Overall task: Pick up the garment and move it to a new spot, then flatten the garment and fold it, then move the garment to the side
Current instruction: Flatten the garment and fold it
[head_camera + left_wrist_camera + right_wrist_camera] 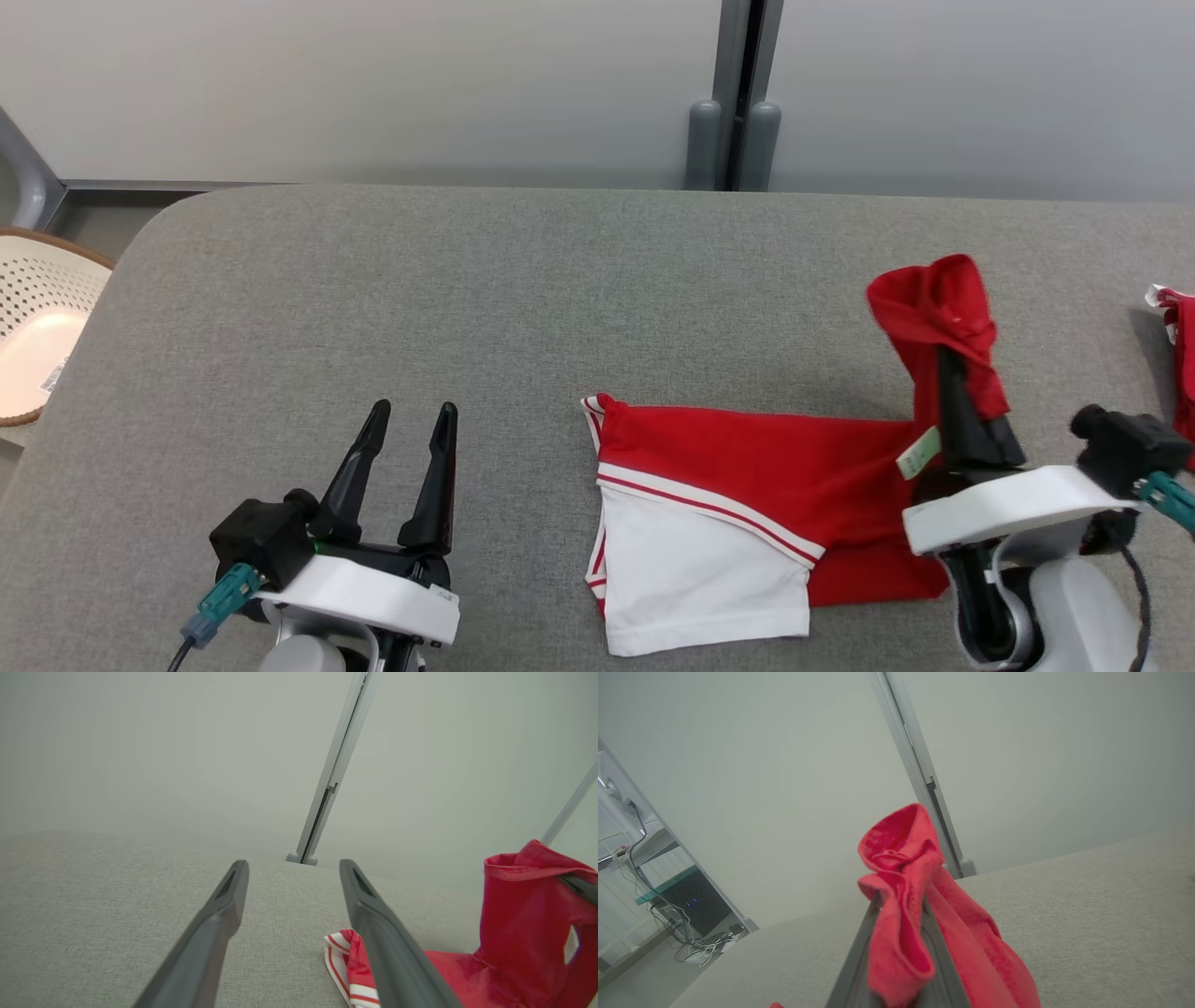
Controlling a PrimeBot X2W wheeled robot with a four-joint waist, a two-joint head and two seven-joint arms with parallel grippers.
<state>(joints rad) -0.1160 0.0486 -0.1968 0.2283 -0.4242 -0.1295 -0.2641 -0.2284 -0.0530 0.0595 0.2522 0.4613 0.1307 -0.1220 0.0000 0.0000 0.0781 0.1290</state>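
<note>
1. Garment: red, with a white panel and red-and-white striped trim. It lies on the grey fabric-covered table, from lower centre to lower right of the head view.
2. Left part lies flat. The white panel is nearest the bottom edge of the frame, and the striped edge is at the far left end.
3. Right end stands up off the table as a red bunch, right of frame, above the flat part.
4. Right gripper, lower right of the head view: fingers clenched on that upright red end. Cloth drapes over both fingers and hides the tips. In the right wrist view, red fabric is folded over the two closed fingers at bottom centre.
5. Small green-and-white label shows on the cloth just beside the right gripper's base.
6. Left gripper, lower left of the head view: fingers spread wide, released, well apart from the garment's left edge. It does not touch the table.
7. Second red cloth at the right edge of the frame. Pale perforated basket at the left edge, off the table.
</note>
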